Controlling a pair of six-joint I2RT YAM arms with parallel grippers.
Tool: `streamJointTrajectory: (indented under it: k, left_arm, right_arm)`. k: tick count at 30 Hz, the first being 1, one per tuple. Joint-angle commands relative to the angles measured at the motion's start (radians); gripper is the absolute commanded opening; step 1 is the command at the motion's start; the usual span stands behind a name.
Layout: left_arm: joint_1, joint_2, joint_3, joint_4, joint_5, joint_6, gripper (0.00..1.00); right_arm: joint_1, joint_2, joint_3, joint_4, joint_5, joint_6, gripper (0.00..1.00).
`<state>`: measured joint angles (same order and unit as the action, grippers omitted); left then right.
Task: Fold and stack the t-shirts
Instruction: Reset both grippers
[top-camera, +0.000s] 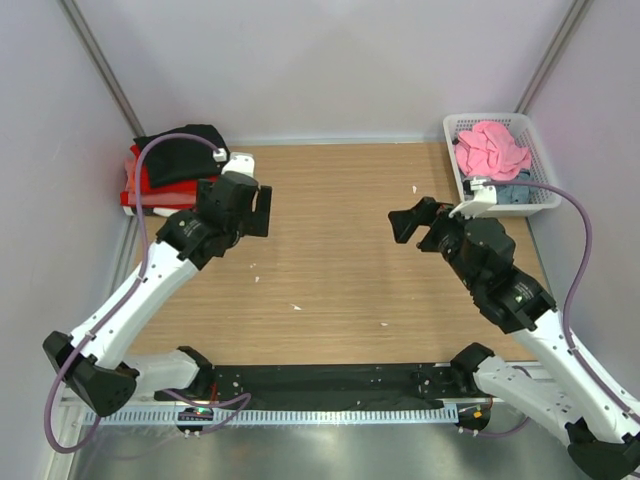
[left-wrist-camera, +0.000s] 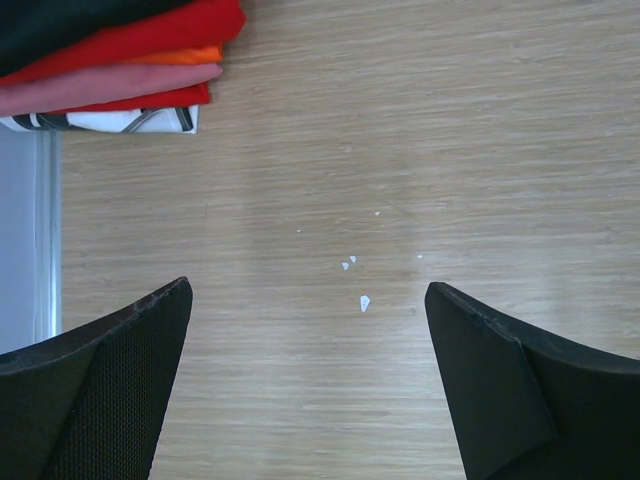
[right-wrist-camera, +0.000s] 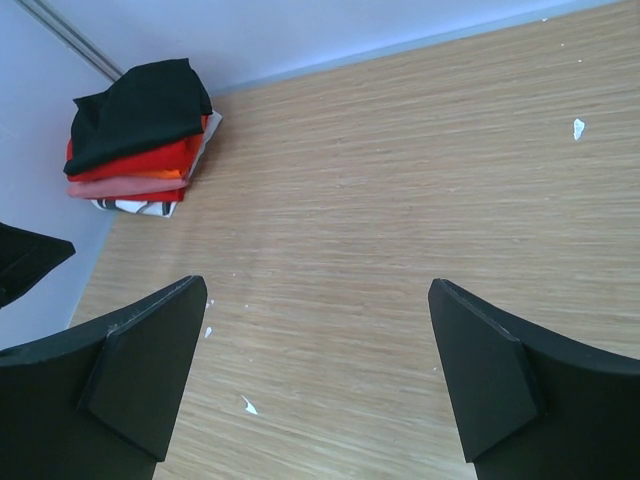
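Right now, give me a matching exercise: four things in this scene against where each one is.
Things: 1 black t-shirt; 2 pink t-shirt; 3 white basket; 4 left end effector.
Places: a far right corner of the table; b on top of the folded stack; c open, above bare wood; d crumpled in the basket.
Pairs: 1-b; 2-d; 3-a; 4-c.

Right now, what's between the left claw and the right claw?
Only bare wooden table with a few small white specks lies between the left claw and the right claw. The top view shows it.
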<state>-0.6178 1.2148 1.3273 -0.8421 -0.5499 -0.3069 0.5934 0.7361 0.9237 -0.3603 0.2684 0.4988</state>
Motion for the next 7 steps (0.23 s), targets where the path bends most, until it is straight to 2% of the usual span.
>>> streamJointTrajectory:
  k: [1, 7]
  left_arm:
    - [-0.005, -0.032, -0.005, 0.043, -0.03, -0.001, 1.0]
    - [-0.005, -0.034, -0.007, 0.044, -0.027, 0.0, 1.0]
  right_arm:
    - [-0.001, 0.005, 0.015, -0.008, 0.017, -0.014, 1.0]
    - [-0.001, 0.002, 0.014, -0.011, 0.02, -0.002, 1.0]
